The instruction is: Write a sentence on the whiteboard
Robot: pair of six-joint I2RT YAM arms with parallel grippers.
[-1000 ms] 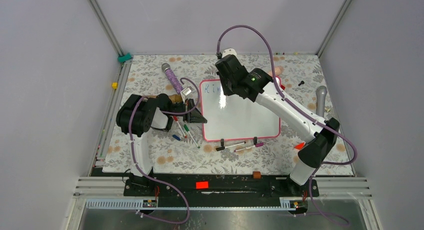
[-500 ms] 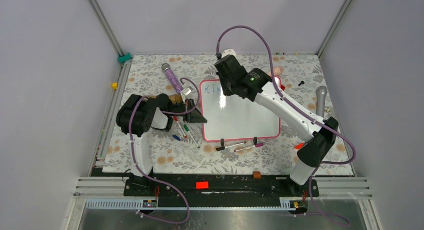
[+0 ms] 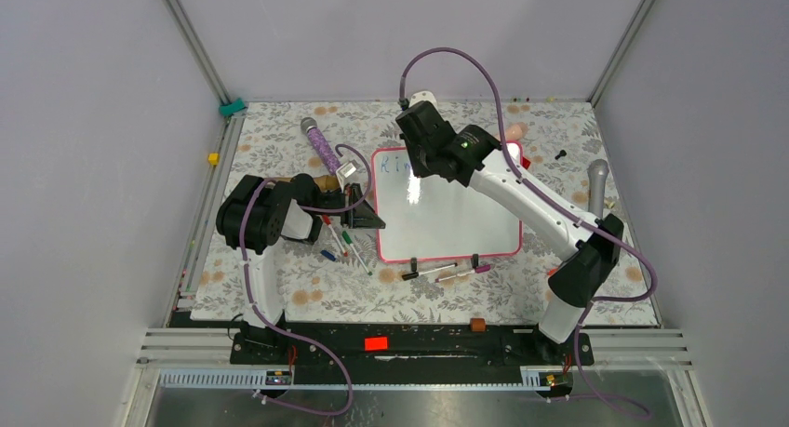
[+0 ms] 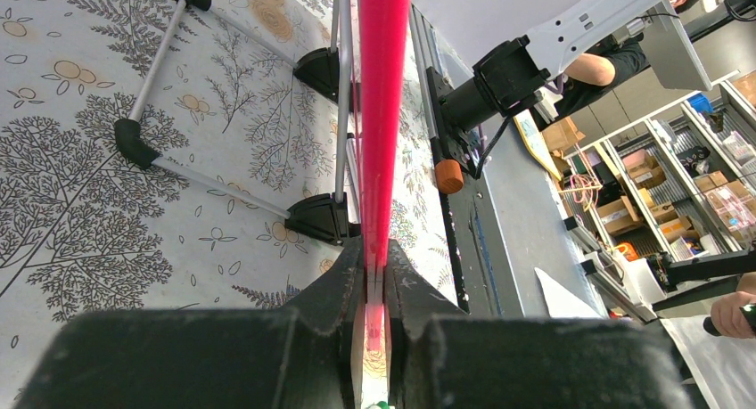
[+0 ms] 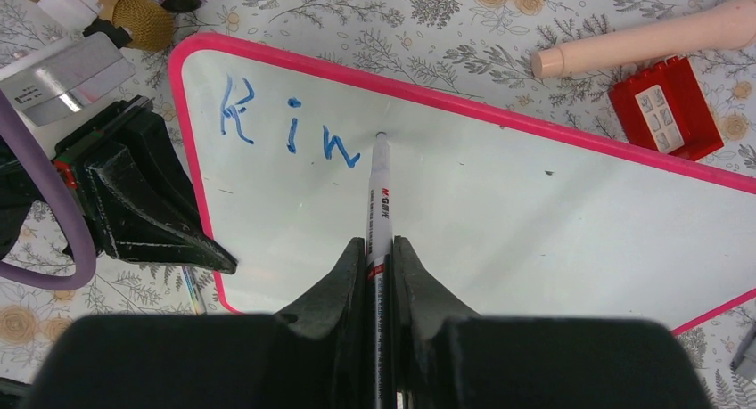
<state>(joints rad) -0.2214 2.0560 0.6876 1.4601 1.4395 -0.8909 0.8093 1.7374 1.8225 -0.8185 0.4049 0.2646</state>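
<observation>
**Top external view.** A floral table cover lies between grey enclosure walls. The whiteboard is propped up on it, near the centre. The left gripper sits at the whiteboard's left edge. The right arm reaches over its far left corner. Loose pens lie just left of the whiteboard.

**Left wrist view.** The left gripper's jaws are closed on the whiteboard's pink rim and clamp it.

**Right wrist view.** The right gripper is clamped on a white marker. The tip appears to touch the whiteboard just right of the blue letters "Kin".

**Hazards.**
- A slip in the rim clamp would probably let the whiteboard shift under a stroke and distort the letters.
- Excess downward pressure could push the marker back through the jaws.
- Too little pressure would likely leave gaps in the line.
</observation>
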